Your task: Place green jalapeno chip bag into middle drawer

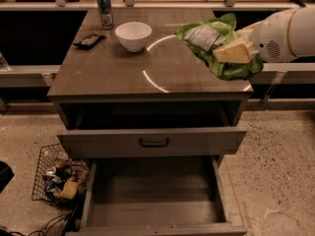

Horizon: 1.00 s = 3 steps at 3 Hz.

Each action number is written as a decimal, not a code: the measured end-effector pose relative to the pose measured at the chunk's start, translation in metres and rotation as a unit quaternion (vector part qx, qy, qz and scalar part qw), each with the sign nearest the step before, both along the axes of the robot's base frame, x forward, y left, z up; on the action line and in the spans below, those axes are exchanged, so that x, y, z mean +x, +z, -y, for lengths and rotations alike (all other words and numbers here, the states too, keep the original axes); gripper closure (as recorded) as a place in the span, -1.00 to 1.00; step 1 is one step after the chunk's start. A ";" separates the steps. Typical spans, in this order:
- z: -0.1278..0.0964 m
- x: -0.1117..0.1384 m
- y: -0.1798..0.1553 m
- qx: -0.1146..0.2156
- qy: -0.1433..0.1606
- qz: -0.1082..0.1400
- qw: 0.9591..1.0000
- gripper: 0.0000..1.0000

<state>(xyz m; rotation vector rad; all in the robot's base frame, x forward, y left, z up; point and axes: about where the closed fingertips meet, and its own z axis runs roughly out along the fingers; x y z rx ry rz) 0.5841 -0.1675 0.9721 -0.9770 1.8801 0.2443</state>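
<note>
The robot's gripper (230, 54), reaching in from the right, holds the green jalapeno chip bag (205, 34) over the right rear of the worktop (123, 77), its pale fingers (237, 50) pinching the crumpled foil. Below, the middle drawer (152, 193) stands pulled out with its floor bare, under a handled drawer (153, 142) that is partly open. A white bowl (133, 35), a can (104, 9) and a dark snack bar sit at the rear left; a wire basket (58, 177) rests on the floor.
</note>
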 end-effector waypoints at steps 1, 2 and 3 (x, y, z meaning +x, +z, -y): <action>-0.006 -0.028 -0.012 -0.015 0.029 -0.001 0.999 1.00; -0.020 -0.088 -0.052 -0.029 0.105 -0.023 0.994 1.00; -0.022 -0.131 -0.090 -0.034 0.160 -0.037 0.986 1.00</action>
